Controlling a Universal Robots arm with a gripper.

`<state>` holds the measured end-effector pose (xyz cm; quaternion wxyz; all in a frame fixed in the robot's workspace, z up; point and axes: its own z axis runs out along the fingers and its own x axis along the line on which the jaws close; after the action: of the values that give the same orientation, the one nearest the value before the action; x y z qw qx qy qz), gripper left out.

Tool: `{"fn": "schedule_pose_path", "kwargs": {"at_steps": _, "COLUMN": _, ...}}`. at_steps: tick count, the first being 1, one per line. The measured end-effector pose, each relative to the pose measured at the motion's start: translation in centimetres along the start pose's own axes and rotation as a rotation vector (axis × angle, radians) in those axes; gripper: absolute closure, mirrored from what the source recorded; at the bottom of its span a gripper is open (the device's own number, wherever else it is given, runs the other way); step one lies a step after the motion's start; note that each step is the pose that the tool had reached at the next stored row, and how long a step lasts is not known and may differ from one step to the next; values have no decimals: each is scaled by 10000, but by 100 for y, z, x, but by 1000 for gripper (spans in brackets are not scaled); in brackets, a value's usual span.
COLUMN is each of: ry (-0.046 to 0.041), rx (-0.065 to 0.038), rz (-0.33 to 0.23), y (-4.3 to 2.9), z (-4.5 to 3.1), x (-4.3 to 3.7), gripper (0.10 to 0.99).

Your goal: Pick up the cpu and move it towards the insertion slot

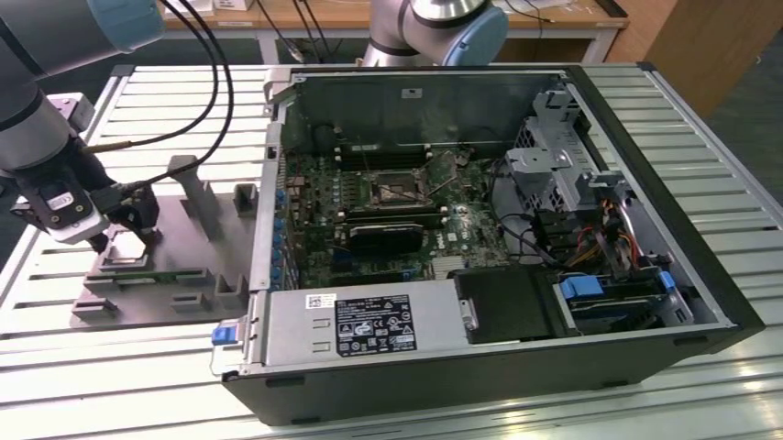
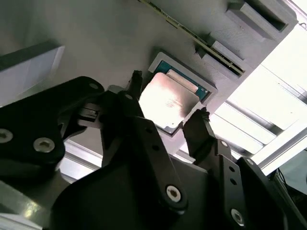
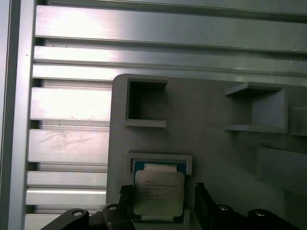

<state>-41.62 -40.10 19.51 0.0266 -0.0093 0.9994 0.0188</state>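
The gripper (image 2: 169,99) is open, its black fingers (image 2: 201,123) set closely on either side of the cpu (image 2: 165,103); I cannot tell whether they touch it. The cpu is a thin square with a silvery lid and a bluish-green rim. It lies flat in a framed recess near one edge of the grey fixture (image 3: 206,139). The arm (image 1: 49,137) points down over this fixture, by the table's (image 1: 171,101) edge on the exterior view's left. Farther off, the insertion slot (image 1: 394,188) sits inside the open computer case (image 1: 490,376).
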Motion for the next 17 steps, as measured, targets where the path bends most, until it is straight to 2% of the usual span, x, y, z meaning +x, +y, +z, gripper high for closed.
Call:
{"fn": "schedule_pose_path", "kwargs": {"at_steps": 1, "ry": 0, "rx": 0, "rz": 0, "y": 0, "z": 0, "x": 0, "gripper": 502}}
{"fn": "schedule_pose_path", "kwargs": {"at_steps": 2, "ry": 0, "rx": 0, "rz": 0, "y": 0, "z": 0, "x": 0, "gripper": 439}}
{"fn": "schedule_pose_path", "kwargs": {"at_steps": 7, "ry": -14, "rx": 15, "rz": 315, "y": 3, "z": 16, "x": 17, "gripper": 439}}
{"fn": "schedule_pose_path", "kwargs": {"at_steps": 17, "ry": -13, "rx": 1, "rz": 329, "y": 3, "z": 87, "x": 48, "gripper": 439}}
